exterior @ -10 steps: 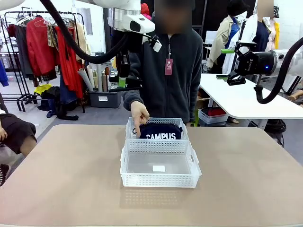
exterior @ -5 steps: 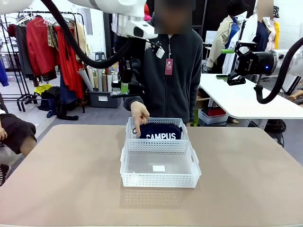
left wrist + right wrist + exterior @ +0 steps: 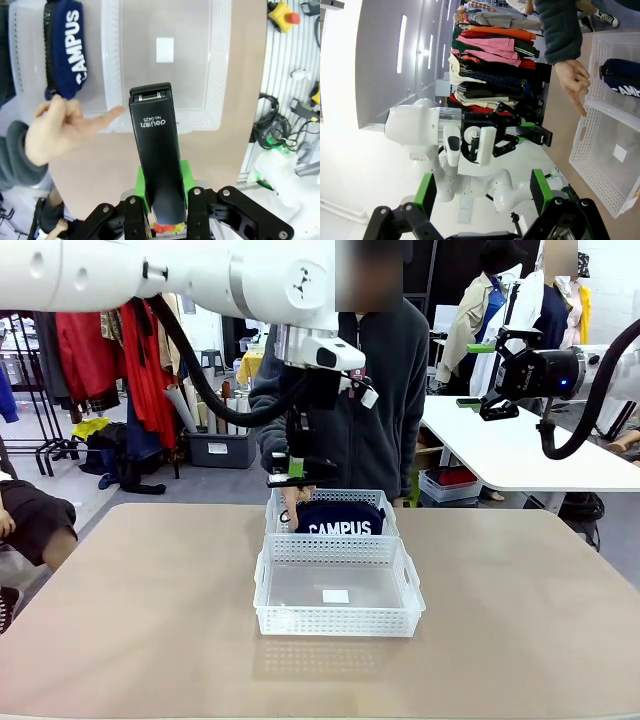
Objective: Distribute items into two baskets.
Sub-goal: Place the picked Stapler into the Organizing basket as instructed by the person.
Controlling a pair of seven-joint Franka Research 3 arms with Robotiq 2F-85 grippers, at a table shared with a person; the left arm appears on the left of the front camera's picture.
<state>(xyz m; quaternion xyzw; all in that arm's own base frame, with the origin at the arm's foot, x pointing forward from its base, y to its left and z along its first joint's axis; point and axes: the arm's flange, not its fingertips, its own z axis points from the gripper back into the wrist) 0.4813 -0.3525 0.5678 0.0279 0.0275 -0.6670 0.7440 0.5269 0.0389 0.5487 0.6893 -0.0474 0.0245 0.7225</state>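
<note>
Front view: left gripper (image 3: 290,478) hangs above the far-left corner of the far basket (image 3: 378,502), jaws clamped on the black stapler (image 3: 296,479). Left wrist view confirms it: green pads (image 3: 143,187) press both sides of the stapler (image 3: 156,150), which sticks out past the fingertips with its tip over the near basket (image 3: 216,60) in this view. Navy CAMPUS pouch (image 3: 339,519) lies inside the far basket, lettering facing the robot. Near basket (image 3: 338,622) sits touching the far one and holds a small white label (image 3: 336,596) on its floor. Person's hand (image 3: 62,131) is beside the stapler, one finger pointing at the near basket's rim. Right gripper (image 3: 487,377) is raised well off to the right, away from the baskets, fingers (image 3: 424,194) spread wide apart, holding nothing.
</note>
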